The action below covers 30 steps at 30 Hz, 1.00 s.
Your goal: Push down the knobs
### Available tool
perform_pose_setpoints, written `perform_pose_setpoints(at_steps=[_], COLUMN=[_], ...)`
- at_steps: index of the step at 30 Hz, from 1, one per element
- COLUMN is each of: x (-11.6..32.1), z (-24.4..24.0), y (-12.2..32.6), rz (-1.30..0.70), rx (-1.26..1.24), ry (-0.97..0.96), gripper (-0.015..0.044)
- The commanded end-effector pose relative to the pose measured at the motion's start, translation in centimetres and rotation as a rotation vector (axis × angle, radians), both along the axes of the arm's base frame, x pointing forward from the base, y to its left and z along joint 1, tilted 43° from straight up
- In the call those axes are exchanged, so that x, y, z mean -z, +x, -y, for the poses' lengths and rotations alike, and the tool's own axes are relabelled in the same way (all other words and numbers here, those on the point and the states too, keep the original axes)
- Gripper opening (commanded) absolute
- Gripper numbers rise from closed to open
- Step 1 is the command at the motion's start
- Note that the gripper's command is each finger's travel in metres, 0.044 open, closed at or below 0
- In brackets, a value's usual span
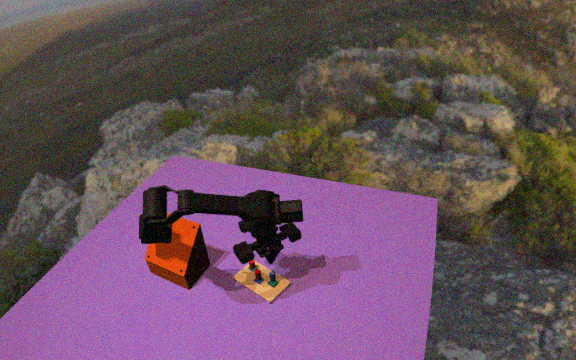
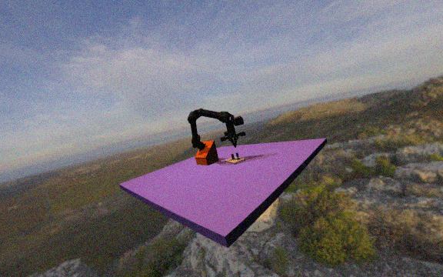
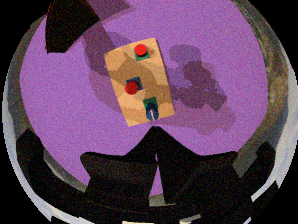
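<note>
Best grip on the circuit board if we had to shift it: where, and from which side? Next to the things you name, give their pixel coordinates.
I'd take the circuit board (image 1: 253,284) (image 3: 123,107) by its two long edges, fingers across its narrower width, coming from above. It's a flat rectangle. Three potentiometers stand up from its face, so I'd keep the fingertips clear of the red and blue knobs. The gripper (image 1: 271,261) (image 2: 235,146) (image 3: 154,129) is shut, so open first.

My arm (image 1: 218,204) (image 2: 211,114) arches forward, elbow raised, and my gripper (image 1: 271,260) (image 2: 235,146) (image 3: 154,129) points downward, fingers closed together, pinching nothing!
</note>
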State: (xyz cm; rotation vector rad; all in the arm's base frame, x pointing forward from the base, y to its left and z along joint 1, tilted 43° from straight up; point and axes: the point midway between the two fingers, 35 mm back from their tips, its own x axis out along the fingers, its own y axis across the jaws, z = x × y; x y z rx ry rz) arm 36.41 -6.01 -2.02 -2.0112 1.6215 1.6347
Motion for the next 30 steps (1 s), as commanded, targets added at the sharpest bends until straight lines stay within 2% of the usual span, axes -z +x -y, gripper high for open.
perform_pose_setpoints(at_steps=[1, 17, 26, 30], x=[0.1, -0.3, -0.3, 1.1], z=[-0.1, -0.1, -0.2, 1.2], y=[0.0, 0.3, 0.3, 0.0], rz=[-0.121, -0.494, -0.51, -0.51], rx=[-0.119, -0.517, -0.534, -0.534], ry=[0.025, 0.106, 0.11, 0.109], gripper=[0.0, 0.0, 0.0, 0.0])
